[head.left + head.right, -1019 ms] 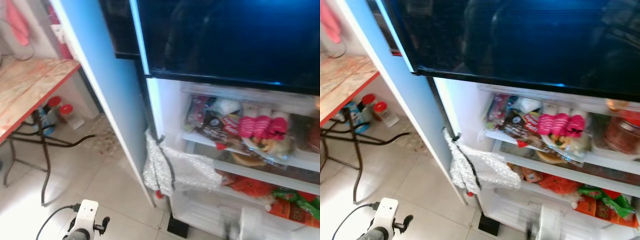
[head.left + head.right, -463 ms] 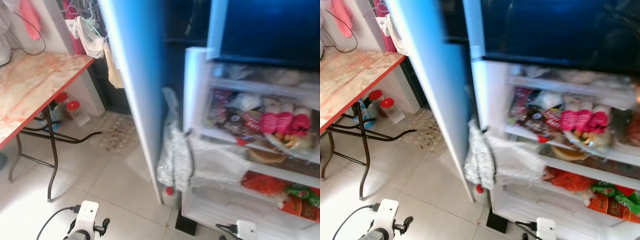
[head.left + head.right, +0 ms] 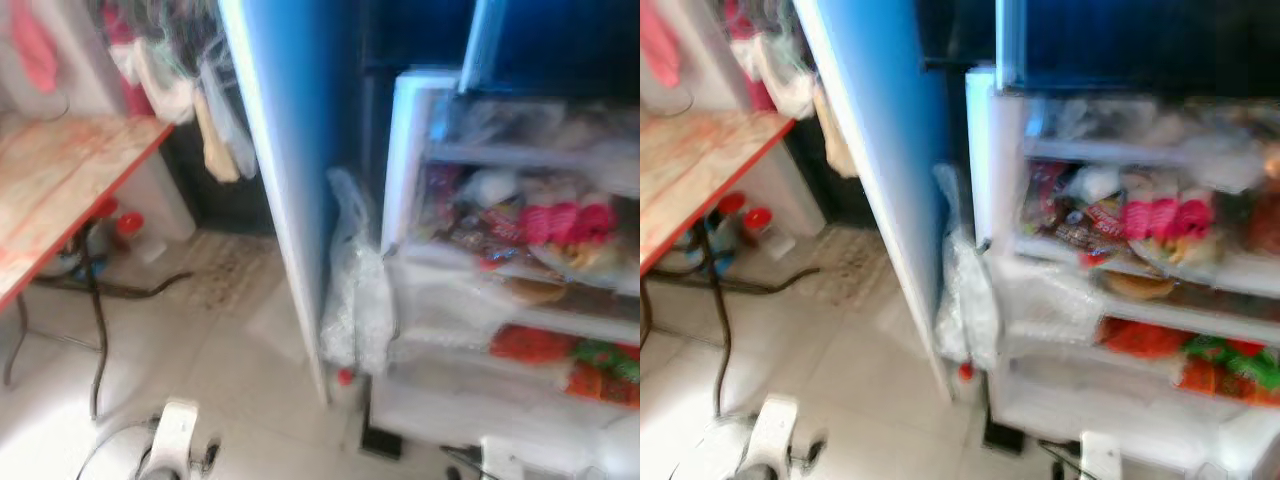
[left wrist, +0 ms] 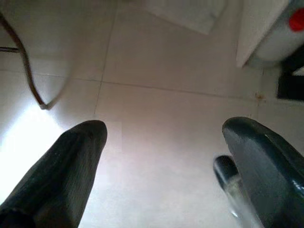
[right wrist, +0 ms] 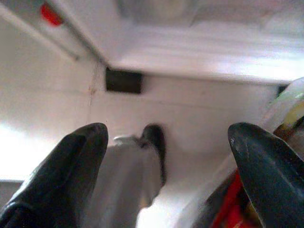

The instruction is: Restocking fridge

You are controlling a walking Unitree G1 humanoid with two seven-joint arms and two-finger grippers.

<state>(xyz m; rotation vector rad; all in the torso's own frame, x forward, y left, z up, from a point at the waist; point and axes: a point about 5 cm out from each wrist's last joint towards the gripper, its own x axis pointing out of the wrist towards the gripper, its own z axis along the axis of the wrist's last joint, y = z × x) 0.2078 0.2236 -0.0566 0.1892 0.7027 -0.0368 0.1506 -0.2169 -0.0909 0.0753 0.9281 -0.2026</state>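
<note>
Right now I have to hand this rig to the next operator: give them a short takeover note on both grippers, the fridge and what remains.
Left gripper: open, holding nothing, low over the tiled floor.
Right gripper: open, holding nothing, low near the fridge's base.
Fridge: door open; the shelves already hold packets, among them a pink pack and red and green packets lower down. A clear plastic bag hangs at the left side.
Done: door open.
Left: no item to stock is in either gripper; fetch one. The head views are blurred, so details are uncertain.
</note>
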